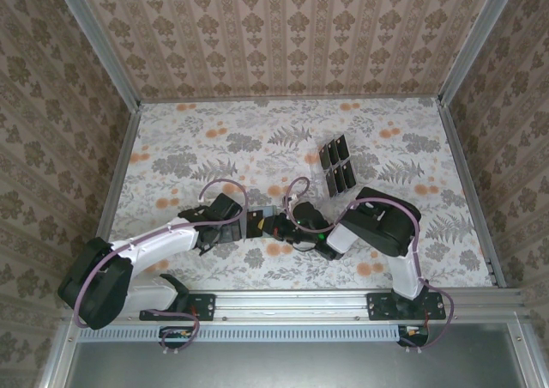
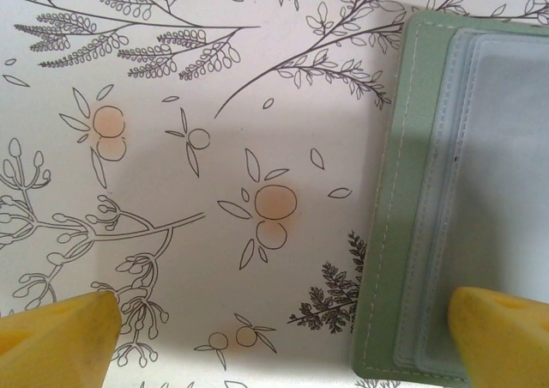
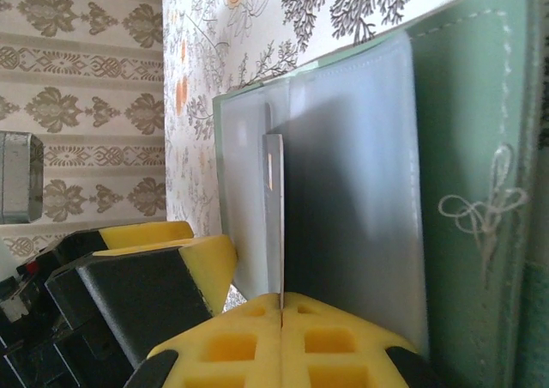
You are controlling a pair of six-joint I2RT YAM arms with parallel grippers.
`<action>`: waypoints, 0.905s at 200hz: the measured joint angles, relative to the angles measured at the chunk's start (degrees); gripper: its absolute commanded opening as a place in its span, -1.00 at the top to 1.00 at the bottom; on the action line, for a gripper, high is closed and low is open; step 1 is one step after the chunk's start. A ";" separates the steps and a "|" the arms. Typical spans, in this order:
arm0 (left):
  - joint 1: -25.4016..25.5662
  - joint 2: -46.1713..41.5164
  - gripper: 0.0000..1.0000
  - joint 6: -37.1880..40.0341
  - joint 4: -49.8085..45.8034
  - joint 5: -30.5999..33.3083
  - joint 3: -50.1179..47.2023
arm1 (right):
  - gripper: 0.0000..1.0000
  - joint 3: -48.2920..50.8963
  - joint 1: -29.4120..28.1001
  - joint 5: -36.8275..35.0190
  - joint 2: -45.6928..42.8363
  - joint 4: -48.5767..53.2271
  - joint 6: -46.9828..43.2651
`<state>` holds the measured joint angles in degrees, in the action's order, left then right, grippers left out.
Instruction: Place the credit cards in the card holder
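1. Card holder (image 2: 403,190) lies opened flat on the desk (image 2: 171,148), grey inside up, so its pockets can take cards.
2. Left tool (image 2: 279,341) is spread wide, one finger (image 2: 502,332) over the holder's edge, probably to steady it.
3. Right tool (image 3: 281,306) is clenched on one credit card (image 3: 274,208), held edge-on at a pocket.
4. Other credit cards (image 1: 336,163) wait farther back, close together.

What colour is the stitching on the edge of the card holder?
White, on the grey-green card holder; the left wrist view shows it best.
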<state>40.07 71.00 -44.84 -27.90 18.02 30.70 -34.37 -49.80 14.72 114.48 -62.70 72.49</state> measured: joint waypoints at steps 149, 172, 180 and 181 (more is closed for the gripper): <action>-0.04 0.00 -1.00 0.00 -0.04 0.52 0.00 | 1.00 -2.97 0.61 1.05 1.86 0.59 1.01; -0.04 0.00 -1.00 0.00 -0.04 0.55 -0.02 | 1.00 -2.97 1.09 1.53 1.86 0.61 0.81; -0.04 0.00 -1.00 -0.02 0.00 0.55 -0.07 | 1.00 -2.97 1.33 1.70 1.86 0.63 0.76; -0.04 0.00 -1.00 0.00 0.00 0.55 -0.07 | 1.00 -2.97 1.36 1.75 1.86 0.63 0.76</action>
<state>40.03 71.00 -44.84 -27.90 18.57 30.63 -37.34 -48.45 16.47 116.33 -62.06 73.25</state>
